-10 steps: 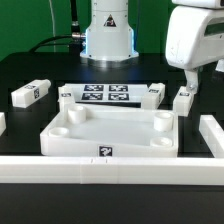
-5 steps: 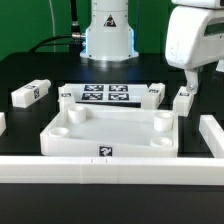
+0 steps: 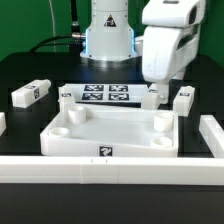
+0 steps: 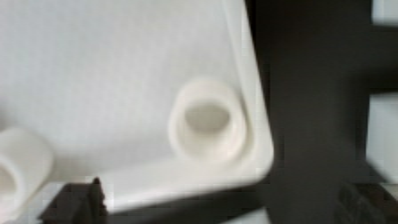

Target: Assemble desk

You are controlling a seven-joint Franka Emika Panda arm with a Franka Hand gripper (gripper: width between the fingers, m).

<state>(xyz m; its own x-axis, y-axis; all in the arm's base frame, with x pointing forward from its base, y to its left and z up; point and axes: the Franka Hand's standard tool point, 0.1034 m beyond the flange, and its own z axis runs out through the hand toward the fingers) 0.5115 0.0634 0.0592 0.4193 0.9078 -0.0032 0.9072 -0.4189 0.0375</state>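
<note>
Desk tabletop (image 3: 70,143) lying rim-up, claw (image 3: 155,95) spread wide, seemingly hovering over a white leg block behind the tabletop

A robotics lab bench, not a home or a shop.
The robot arm's base (image 3: 107,40) is mounted on a matte black table (image 3: 30,70) before a green backdrop (image 3: 20,20). The marker board (image 3: 105,95) lies flat there, white border bars (image 3: 110,168) fence the work area, and a white leg block (image 3: 30,94) carries a printed black-and-white tag.
</note>
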